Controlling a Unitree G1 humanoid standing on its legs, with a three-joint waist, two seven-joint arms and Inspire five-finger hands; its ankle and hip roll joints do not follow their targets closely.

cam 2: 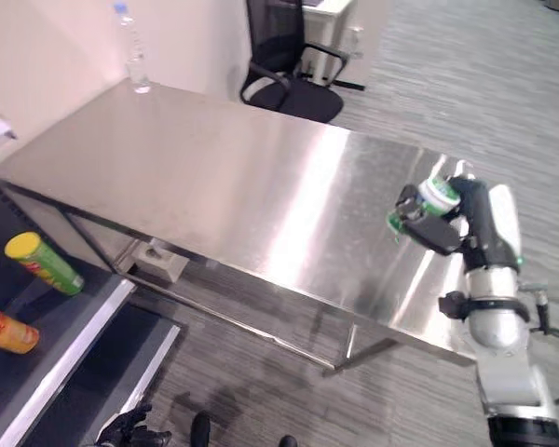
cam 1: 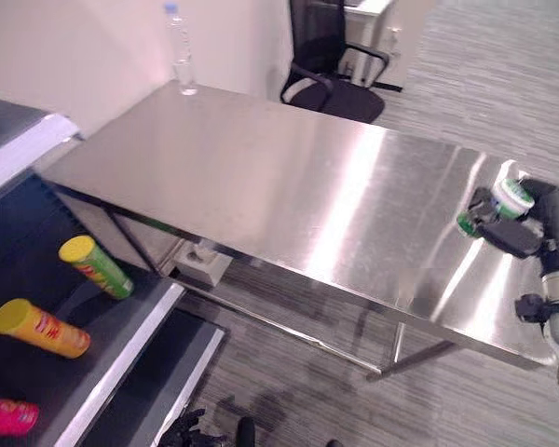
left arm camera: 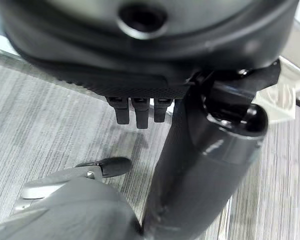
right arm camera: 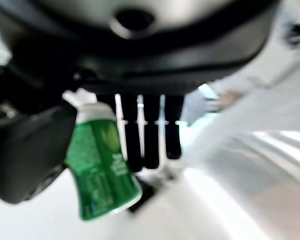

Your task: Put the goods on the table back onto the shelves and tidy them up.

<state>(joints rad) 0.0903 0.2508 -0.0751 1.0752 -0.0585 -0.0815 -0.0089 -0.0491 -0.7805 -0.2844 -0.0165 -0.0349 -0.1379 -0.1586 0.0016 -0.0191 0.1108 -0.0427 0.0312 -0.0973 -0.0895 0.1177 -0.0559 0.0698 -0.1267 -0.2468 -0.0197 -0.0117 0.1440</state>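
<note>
A small green bottle (right arm camera: 100,165) with a white cap sits between the thumb and fingers of my right hand (cam 2: 443,233), which is shut on it. The bottle (cam 1: 508,200) is held just above the right end of the bare steel table (cam 1: 261,168). At the left stands the dark shelf (cam 1: 121,345). On it stand a green tube can with a yellow lid (cam 1: 97,266), an orange one (cam 1: 40,328) and a pink one (cam 1: 5,415). My left hand (left arm camera: 137,110) hangs low over the floor, with its fingers relaxed and nothing in it.
A clear water bottle (cam 1: 180,51) stands at the table's far corner by the wall. A black office chair (cam 1: 331,65) is behind the table. A white block (cam 1: 203,264) lies on the floor under the table. Grey carpet lies between the table and the shelf.
</note>
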